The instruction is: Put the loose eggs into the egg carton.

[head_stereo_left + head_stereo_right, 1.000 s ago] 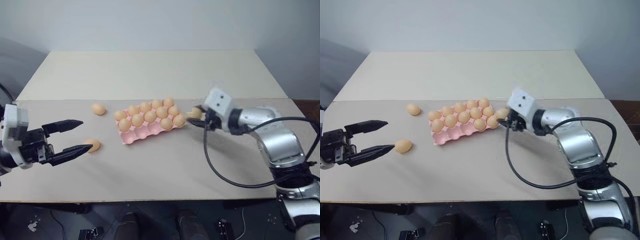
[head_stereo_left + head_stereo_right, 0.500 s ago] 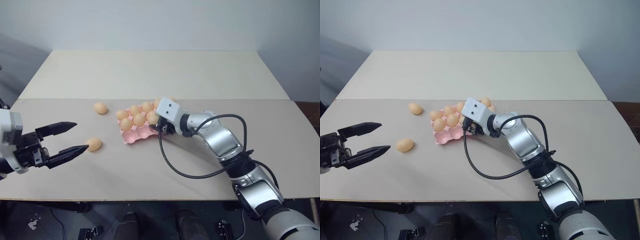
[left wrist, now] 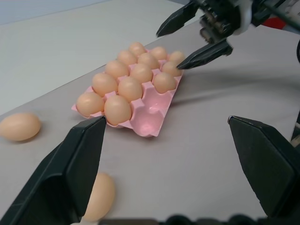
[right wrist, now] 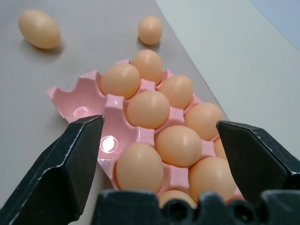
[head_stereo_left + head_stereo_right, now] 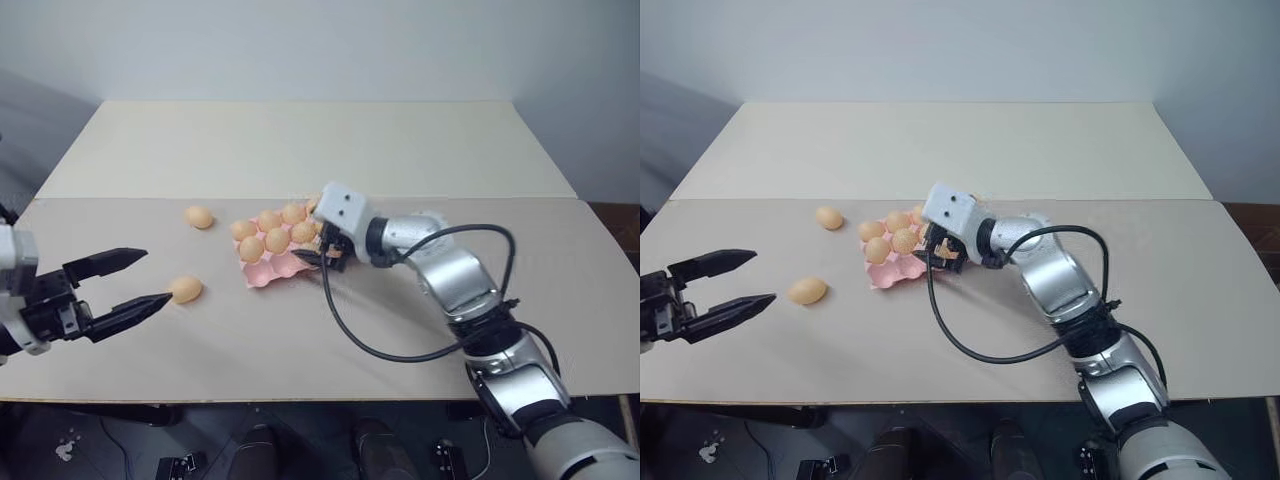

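- Black two-fingered left gripper (image 5: 140, 281): at the far left of the counter (image 5: 300, 150), level and pointing toward the middle. Jaws spread wide, holding nothing, touching nothing. The placement reads as a lined-up approach to the nearest egg.
- Tan-orange smooth oval loose egg (image 5: 186, 290): lying on its side on the pale beige counter, just beyond the tip of the left gripper's lower finger, apart from it. Probably the next one due for pickup.
- Second tan-orange loose egg (image 5: 199, 217): farther back on the counter, near the tray's left end but clear of it, not yet in a cup.
- Pale pink moulded egg carton (image 3: 154, 110): lidless tray, mid-counter, set at a slant. In the left wrist view the two farther rows hold eggs, and the row nearest that camera holds three eggs (image 3: 164, 82) at its far end, with bare pink cups beside them. Those bare cups are where the loose eggs belong.
- Black two-fingered right gripper (image 3: 193, 40): on a silver arm reaching across from the right, hovering over the carton's right end. Jaws parted wide and empty; the lower fingertip lies close to the near-row eggs, and whether it touches cannot be told. The pose suggests an egg just set into its cup, so a clean lift away is what the next move calls for.
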